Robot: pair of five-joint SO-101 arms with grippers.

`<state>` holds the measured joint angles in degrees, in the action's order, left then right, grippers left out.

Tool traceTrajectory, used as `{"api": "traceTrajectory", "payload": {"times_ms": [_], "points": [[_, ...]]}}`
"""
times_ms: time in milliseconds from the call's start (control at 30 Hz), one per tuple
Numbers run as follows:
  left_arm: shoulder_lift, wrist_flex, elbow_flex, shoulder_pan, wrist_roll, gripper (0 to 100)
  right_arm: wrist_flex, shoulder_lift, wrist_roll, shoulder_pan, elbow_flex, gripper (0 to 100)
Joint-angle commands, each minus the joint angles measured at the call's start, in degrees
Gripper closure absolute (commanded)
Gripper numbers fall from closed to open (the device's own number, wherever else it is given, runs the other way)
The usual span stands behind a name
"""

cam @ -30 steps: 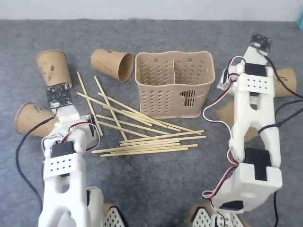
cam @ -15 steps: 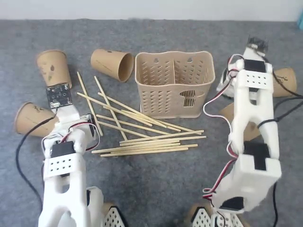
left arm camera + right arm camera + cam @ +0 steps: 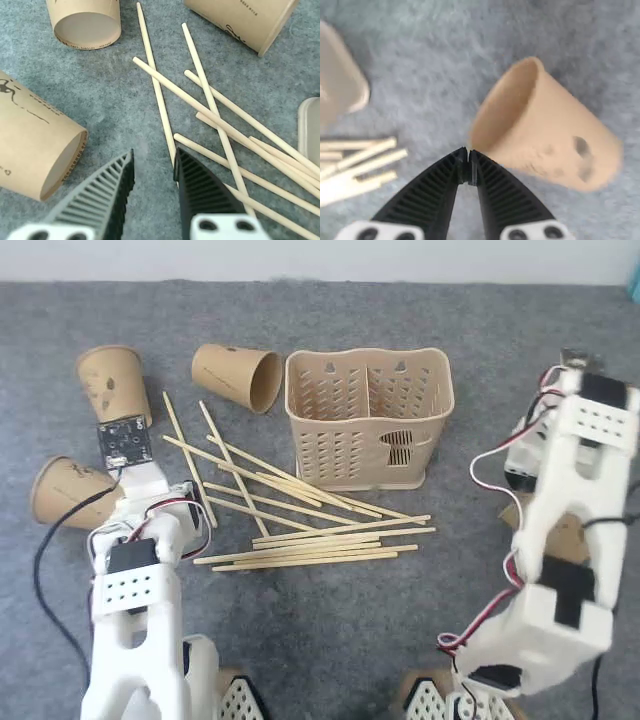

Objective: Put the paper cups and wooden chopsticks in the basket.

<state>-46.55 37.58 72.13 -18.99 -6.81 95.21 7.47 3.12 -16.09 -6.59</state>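
A paper cup [image 3: 545, 135] lies on its side just beyond the tips of the right jaws, which are pressed together on nothing. Pushed forward like that, they would likely nudge it away rather than grip it. The left jaws gape partly, empty, with a wooden chopstick [image 3: 156, 85] passing under the black one and a second cup [image 3: 35, 145] beside the grey. From above, the right arm covers most of its cup.

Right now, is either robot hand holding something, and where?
No, nothing. The left hand is open above thin wooden chopsticks; the right hand is shut empty beside a tan paper cup lying down.
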Motion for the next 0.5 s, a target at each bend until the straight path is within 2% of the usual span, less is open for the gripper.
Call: {"api": "traceTrajectory", "payload": {"times_ms": [0, 167, 400, 467], "points": [[-0.2, -1.5, -0.5, -0.4, 0.2, 88, 3.7, -6.2, 7.8, -5.5, -2.9, 99.1], [-0.1, -1.5, -0.5, -0.4, 0.2, 88, 3.3, -7.2, 12.0, -11.7, -3.6, 99.1], [0.0, -1.4, -0.4, -0.4, 0.2, 88, 2.0, -10.7, 6.5, -7.3, -4.2, 98.7], [-0.3, -0.4, -0.4, -0.4, 0.2, 88, 1.4, -10.2, 5.5, -5.8, -4.2, 95.7]]}}
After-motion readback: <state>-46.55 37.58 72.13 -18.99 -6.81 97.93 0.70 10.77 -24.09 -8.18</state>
